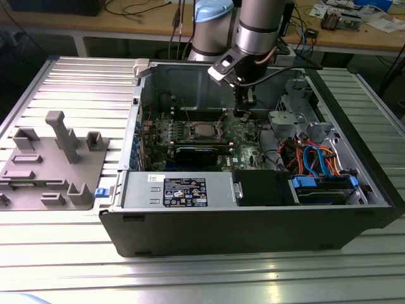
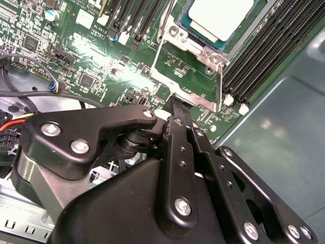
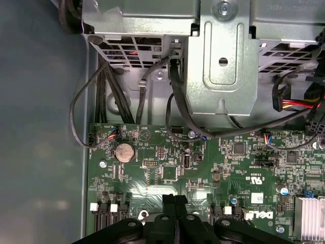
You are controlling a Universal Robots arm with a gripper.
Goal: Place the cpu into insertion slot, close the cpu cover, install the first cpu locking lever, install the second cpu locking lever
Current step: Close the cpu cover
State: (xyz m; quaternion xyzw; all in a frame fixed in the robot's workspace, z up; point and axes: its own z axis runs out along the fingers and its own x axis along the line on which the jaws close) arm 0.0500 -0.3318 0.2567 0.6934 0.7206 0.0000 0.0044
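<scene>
Your open black and grey computer case (image 1: 253, 221) lies on a ribbed silver aluminium table (image 1: 190, 272). A grey plastic fixture tray (image 1: 57, 158) sits beside it, toward the exterior view's left. A wooden workbench (image 1: 126, 25) strewn with cables runs along the back of the room.

The arm reaches down into the case. You will see the black gripper (image 2: 176, 104) with its fingers pressed together and nothing visible between them. In the second wrist view its tips sit at the edge of the thin silvery cpu cover (image 2: 220, 84), which is swung open with green board showing through its window. I cannot tell you whether they touch.

The silvery-topped square cpu (image 2: 221, 15) lies in the metal-rimmed insertion slot (image 2: 198, 46) on the green motherboard (image 3: 203, 168).
</scene>
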